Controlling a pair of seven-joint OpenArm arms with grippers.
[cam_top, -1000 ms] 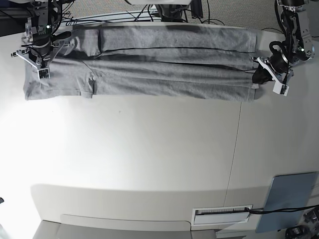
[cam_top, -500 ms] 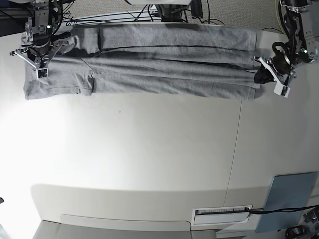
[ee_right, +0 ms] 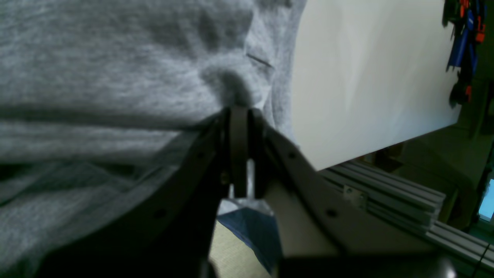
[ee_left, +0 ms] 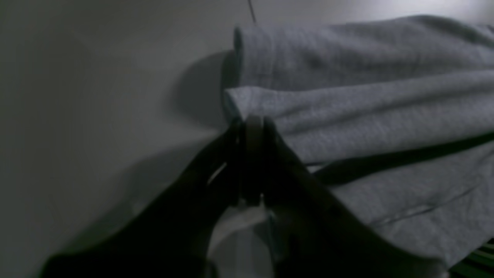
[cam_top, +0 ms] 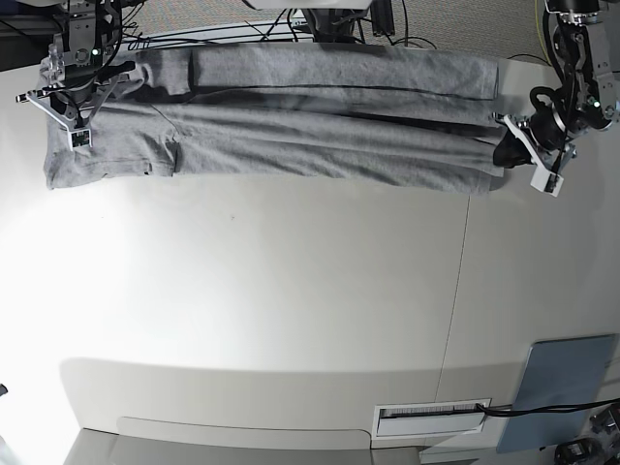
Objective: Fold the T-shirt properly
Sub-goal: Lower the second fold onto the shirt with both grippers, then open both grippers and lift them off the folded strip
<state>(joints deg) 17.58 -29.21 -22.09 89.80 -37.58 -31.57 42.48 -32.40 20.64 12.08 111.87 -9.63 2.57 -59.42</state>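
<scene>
Since a second ago I have barely moved both ends of the T-shirt (cam_top: 310, 126); its near hem still lies about where it was, and both my grippers sit nearly where they were.

From the base view, the shirt stretches as a long band between my two hands, its long axis running straight from my right gripper (cam_top: 77, 102) to my left gripper (cam_top: 511, 145), sleeve end at my right. A grey-blue panel (cam_top: 562, 387) lies well apart at the near corner.

In my left wrist view, my left gripper (ee_left: 251, 127) is clamped on a folded corner of the T-shirt (ee_left: 366, 112), cloth spreading away beyond my fingertips.

In my right wrist view, my right gripper (ee_right: 239, 112) is pinched tight on a puckered bunch of the T-shirt (ee_right: 115, 69), bare table (ee_right: 366, 77) just beside it.
</scene>
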